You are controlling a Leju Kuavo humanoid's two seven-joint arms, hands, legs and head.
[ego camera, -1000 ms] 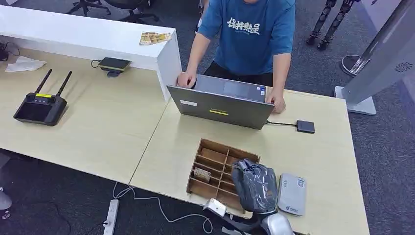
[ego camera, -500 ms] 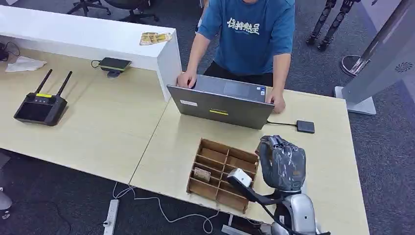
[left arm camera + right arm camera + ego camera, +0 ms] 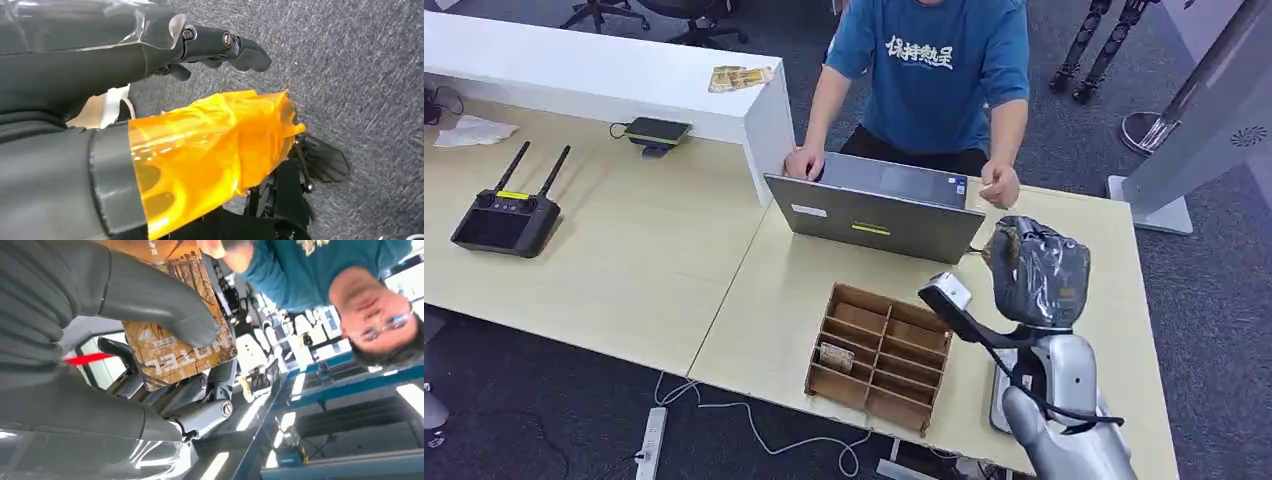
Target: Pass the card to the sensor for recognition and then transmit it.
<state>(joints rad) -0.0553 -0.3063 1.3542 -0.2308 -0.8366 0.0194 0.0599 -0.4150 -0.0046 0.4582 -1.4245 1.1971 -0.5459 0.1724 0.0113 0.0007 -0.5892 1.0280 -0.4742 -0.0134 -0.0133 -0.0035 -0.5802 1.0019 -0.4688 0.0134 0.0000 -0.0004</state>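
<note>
My right hand (image 3: 1038, 268) is raised above the table's right side, just in front of the person's lifted hand (image 3: 999, 186). In the right wrist view it pinches a brown card (image 3: 186, 352) printed "HOTEL" between the grey thumb (image 3: 160, 305) and the dark fingers (image 3: 200, 410). The person's hand (image 3: 220, 247) is close beyond the card. A grey card reader (image 3: 998, 392) lies on the table near the front edge, mostly hidden behind my right forearm. My left hand (image 3: 200, 45) hangs over grey carpet, its thumb wrapped in orange film (image 3: 210, 150), holding nothing.
A wooden slotted box (image 3: 879, 355) with a card in one slot (image 3: 836, 357) stands left of my right arm. An open laptop (image 3: 874, 215) sits before the person (image 3: 934, 70). A black remote (image 3: 506, 215) and a phone (image 3: 657, 130) lie far left.
My right hand rose from beside the wooden box, over the grey reader, and moved away toward the person. The person's hand lifted off the table by the laptop.
</note>
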